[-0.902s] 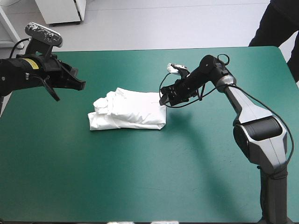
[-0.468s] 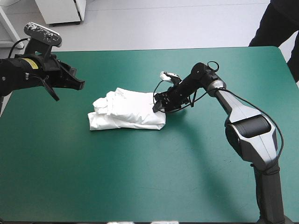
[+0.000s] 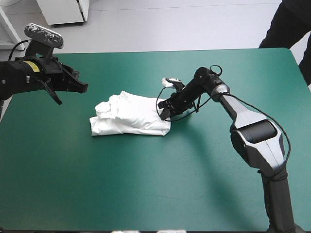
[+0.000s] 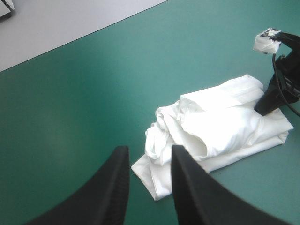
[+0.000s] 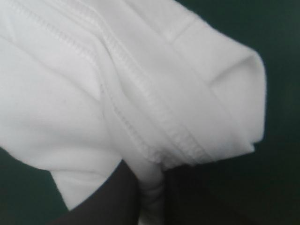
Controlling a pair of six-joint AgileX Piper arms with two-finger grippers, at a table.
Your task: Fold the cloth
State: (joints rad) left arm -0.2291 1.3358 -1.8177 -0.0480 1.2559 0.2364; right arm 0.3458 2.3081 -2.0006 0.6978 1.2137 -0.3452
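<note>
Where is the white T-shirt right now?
In the high view the T-shirt lies folded near the table's middle, the right gripper gripping its right end, the left gripper off to its left.

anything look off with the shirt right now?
The T-shirt is a lopsided bundle: its end toward the left gripper is bunched, layers poking out unevenly. The right gripper pinches the opposite edge. Nothing damaged.
</note>
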